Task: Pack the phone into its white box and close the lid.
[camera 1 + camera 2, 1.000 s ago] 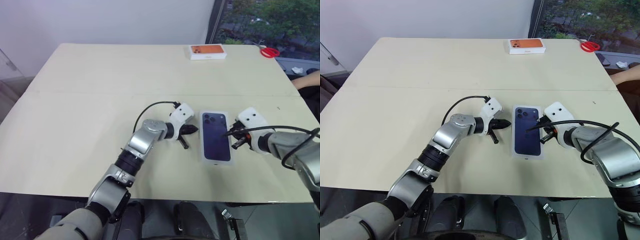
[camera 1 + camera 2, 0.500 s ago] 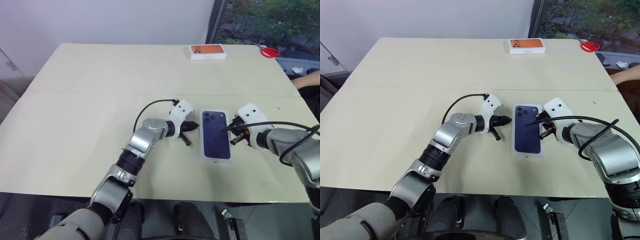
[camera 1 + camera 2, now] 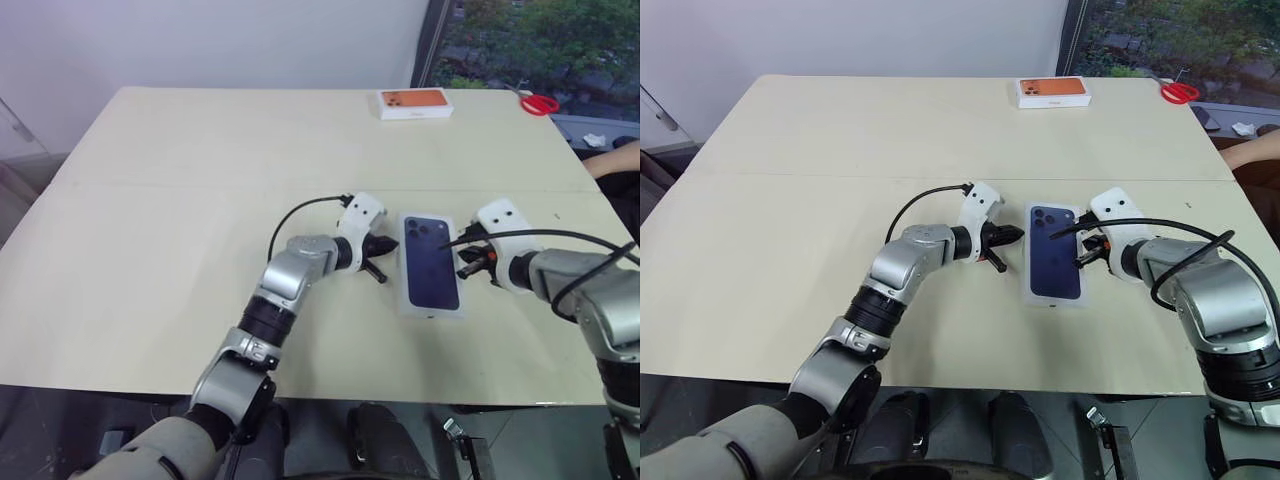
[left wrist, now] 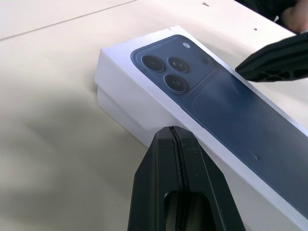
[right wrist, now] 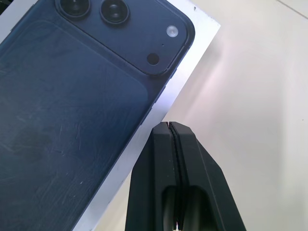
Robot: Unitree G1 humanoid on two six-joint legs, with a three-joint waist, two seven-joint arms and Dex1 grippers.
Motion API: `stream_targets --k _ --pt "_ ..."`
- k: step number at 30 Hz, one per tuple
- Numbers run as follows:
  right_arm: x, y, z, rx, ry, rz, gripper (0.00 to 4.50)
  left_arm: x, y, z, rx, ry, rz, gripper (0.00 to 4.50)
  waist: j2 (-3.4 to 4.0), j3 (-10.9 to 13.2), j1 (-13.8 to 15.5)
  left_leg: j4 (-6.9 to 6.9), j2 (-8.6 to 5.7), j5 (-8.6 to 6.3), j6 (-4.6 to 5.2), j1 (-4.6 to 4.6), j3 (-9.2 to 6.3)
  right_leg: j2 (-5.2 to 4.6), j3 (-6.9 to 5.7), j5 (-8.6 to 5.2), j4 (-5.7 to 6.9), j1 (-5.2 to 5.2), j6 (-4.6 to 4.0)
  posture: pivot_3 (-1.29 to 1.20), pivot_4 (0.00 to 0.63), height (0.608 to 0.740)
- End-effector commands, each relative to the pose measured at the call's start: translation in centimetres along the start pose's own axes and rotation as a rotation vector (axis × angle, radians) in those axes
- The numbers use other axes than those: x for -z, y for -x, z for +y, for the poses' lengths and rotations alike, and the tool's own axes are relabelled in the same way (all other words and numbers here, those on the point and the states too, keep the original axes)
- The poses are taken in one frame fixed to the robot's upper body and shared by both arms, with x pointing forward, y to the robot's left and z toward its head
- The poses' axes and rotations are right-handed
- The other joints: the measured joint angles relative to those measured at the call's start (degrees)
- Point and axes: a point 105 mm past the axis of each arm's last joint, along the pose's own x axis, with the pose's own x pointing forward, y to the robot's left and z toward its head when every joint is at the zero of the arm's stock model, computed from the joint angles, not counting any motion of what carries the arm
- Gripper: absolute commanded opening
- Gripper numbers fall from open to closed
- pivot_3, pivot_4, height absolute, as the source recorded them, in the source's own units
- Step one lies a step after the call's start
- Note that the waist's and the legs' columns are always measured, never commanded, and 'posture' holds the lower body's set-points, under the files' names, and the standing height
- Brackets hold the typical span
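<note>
Left eye view: table [image 3: 180, 230] takes up most of the frame. The lid [image 3: 431, 263], printed phone picture up, sits on the white box just right of centre, not yet fully pressed down. Left gripper [image 3: 385, 253] is just beside the lid's left edge, fingers pressed together, holding nothing. Right gripper [image 3: 466, 262] is at the lid's right edge, fingers also together, empty. White box with an orange top [image 3: 415, 103] lies at the upper centre, red scissors [image 3: 538, 103] at the upper right, both well apart from the lid. A person's hand [image 3: 618, 160] shows at the right edge.

Right eye view: same layout, lid centre-right between the two grippers.

Left wrist view: the white box [image 4: 126, 115] shows as a thin white wall under the lid's side, lid slightly overhanging it. Fingertips [image 4: 172, 139] are shut tight and meet the lid's side wall, lower centre.

Right wrist view: closed fingertips at lower centre, right at the lid's white border; cannot tell if touching.
</note>
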Motion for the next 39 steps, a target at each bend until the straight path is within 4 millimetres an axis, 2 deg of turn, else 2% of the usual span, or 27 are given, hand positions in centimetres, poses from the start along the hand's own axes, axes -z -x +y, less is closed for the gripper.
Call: stream_targets --k 1,7,10,13,16,20,22,25,29,36,39 --pt "-1.4 0.3 0.6 -0.025 0.021 -0.055 0.03 -1.4 -0.7 -1.5 0.052 -0.007 -0.033 0.00 0.00 0.0 0.0 0.00 0.00 0.00 0.00 0.00 0.00 0.00 0.00 0.00 0.00 0.00 0.00 0.00 0.150 0.740" --pt "-0.8 0.3 0.2 0.004 0.042 -0.035 0.03 -0.5 -0.3 -0.3 0.012 0.029 -0.003 0.00 0.00 0.0 0.1 0.01 0.00 0.00 0.00 0.00 -0.01 0.00 0.00 0.00 0.00 0.01 0.00 0.00 0.150 0.740" --pt "-0.8 0.8 -0.3 0.020 0.046 -0.039 0.03 -0.7 0.3 0.4 -0.005 0.044 -0.018 0.00 0.00 0.0 0.0 0.01 -0.01 0.00 0.00 0.00 -0.01 -0.01 0.00 0.00 0.01 0.01 0.00 0.00 0.150 0.740" --pt "-1.1 2.0 -1.1 0.044 0.058 -0.056 0.03 -2.0 1.4 1.2 -0.009 0.037 -0.071 0.00 0.01 0.0 0.0 0.00 0.00 0.00 0.00 0.01 -0.01 0.00 0.00 0.00 0.02 0.00 0.00 0.00 0.150 0.740" --pt "-1.4 3.1 -1.1 0.027 0.070 -0.081 0.03 -3.9 2.0 1.1 0.013 0.017 -0.130 0.00 0.01 0.0 0.0 0.00 0.00 0.00 0.00 0.00 -0.01 -0.01 -0.01 0.00 0.02 0.00 0.00 0.00 0.150 0.740" --pt "-1.2 4.0 0.3 -0.067 0.060 -0.111 0.03 -5.6 0.9 0.3 0.039 -0.036 -0.138 0.00 -0.01 0.0 0.4 0.02 -0.02 0.00 0.00 0.00 -0.02 -0.02 -0.03 0.00 0.01 0.03 0.00 0.00 0.150 0.740" --pt "-0.6 4.3 1.4 -0.116 0.074 -0.102 0.03 -5.7 -0.1 -0.1 0.044 -0.067 -0.108 0.00 -0.01 0.0 0.5 0.02 -0.03 0.00 0.00 0.01 -0.03 -0.02 -0.06 0.00 -0.08 0.10 0.01 0.00 0.150 0.740" --pt "0.3 4.6 2.7 -0.173 0.083 -0.086 0.03 -5.1 -1.3 -0.1 0.035 -0.077 -0.053 0.00 -0.01 0.0 0.8 0.02 -0.06 0.00 0.00 0.03 -0.02 -0.03 -0.05 0.00 -0.11 0.13 0.01 0.00 0.150 0.740" --pt "1.9 4.4 4.0 -0.203 0.040 -0.052 0.03 -1.9 -2.9 0.1 0.001 -0.111 0.146 0.00 -0.01 0.0 0.5 0.02 -0.05 0.00 0.00 0.07 -0.06 0.02 -0.06 0.00 -0.06 0.12 0.01 0.00 0.150 0.740" --pt "3.8 3.5 4.9 -0.209 -0.040 0.017 0.03 0.9 -3.0 0.8 -0.035 -0.124 0.280 0.00 -0.07 0.0 0.1 0.00 -0.05 0.00 0.00 0.16 -0.09 0.01 -0.07 -0.01 -0.09 0.27 0.02 0.00 0.150 0.740" --pt "4.2 3.3 5.1 -0.210 -0.058 0.033 0.03 1.2 -2.8 0.9 -0.035 -0.120 0.286 0.00 -0.17 -0.1 0.0 -0.01 -0.05 0.00 0.00 0.27 -0.11 0.01 -0.09 -0.01 -0.11 0.41 0.02 0.00 0.150 0.740"
